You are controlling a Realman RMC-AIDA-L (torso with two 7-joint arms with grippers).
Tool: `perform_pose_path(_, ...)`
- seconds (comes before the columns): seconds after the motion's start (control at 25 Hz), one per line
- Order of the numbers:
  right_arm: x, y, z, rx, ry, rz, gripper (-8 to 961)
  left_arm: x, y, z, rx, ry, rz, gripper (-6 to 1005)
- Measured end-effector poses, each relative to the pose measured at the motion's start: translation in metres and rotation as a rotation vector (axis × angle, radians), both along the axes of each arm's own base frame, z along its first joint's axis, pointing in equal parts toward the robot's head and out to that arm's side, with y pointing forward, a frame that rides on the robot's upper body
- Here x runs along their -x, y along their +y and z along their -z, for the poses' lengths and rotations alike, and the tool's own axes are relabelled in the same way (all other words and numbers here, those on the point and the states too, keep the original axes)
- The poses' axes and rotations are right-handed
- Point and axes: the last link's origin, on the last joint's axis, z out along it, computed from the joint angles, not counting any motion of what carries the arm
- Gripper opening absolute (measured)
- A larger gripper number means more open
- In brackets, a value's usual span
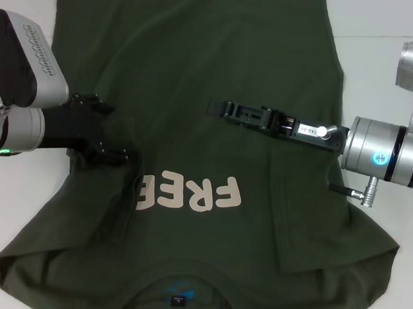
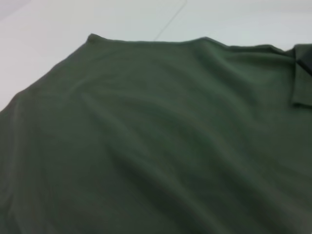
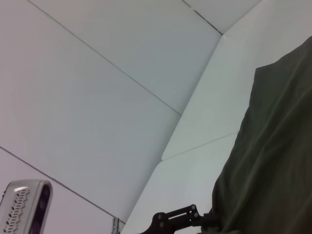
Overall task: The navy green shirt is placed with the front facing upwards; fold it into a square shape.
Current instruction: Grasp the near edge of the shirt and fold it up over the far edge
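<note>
**Both arms over the green shirt, left one open**

From my station I saw the navy green shirt (image 1: 196, 110) spread across the white tabletop (image 1: 392, 19), front up, collar nearest the robot and hem at the far side. The cloth was a matte, soft-looking dark olive knit, and the pale pinkish block letters (image 1: 189, 193) on the chest read upside down from the head camera. A small blue logo (image 1: 180, 294) showed inside the collar. The shirt did not lie flat: on the robot's left a ridge of bunched fabric ran from the lettering toward the collar, covering the end of the word, and shallow creases fanned out from it.

The left gripper (image 1: 112, 153), a black angular assembly on a silver cylindrical wrist, sat right at that ridge, down in the fabric beside the letters. Cloth was puckered around it, but its jaws were open, not clamped on the shirt. The left wrist camera gave me only a rolling expanse of green cloth with the hem edge against the white surface.

The right gripper (image 1: 228, 109) reached in from the robot's right, long, flat and black, lying level over the middle of the shirt with its tip near the centre. Its jaws were open with nothing between them, though I could not say whether it touched the cloth. The right wrist camera showed a draped green edge and pale panelled surfaces beyond.
</note>
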Motion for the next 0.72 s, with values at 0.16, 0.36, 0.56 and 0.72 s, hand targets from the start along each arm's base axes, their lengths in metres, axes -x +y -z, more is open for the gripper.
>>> perform_pose_path(0.16, 0.000, 0.000, 0.000, 0.000, 0.000, 0.000, 875, 0.001, 0.000, 0.001, 0.005, 0.016, 0.010, 876)
perform_pose_path(0.36, 0.001, 0.001, 0.000, 0.002, 0.003, 0.000, 875, -0.003, 0.000, 0.005, 0.016, 0.032, 0.030, 875)
perform_pose_path(0.56, 0.000, 0.000, 0.000, 0.005, 0.005, 0.006, 876, -0.008, 0.000, 0.010, 0.031, 0.051, 0.056, 875)
perform_pose_path(0.72, 0.000, 0.000, 0.000, 0.007, 0.006, 0.006, 875, -0.011, 0.001, 0.011, 0.035, 0.059, 0.070, 876)
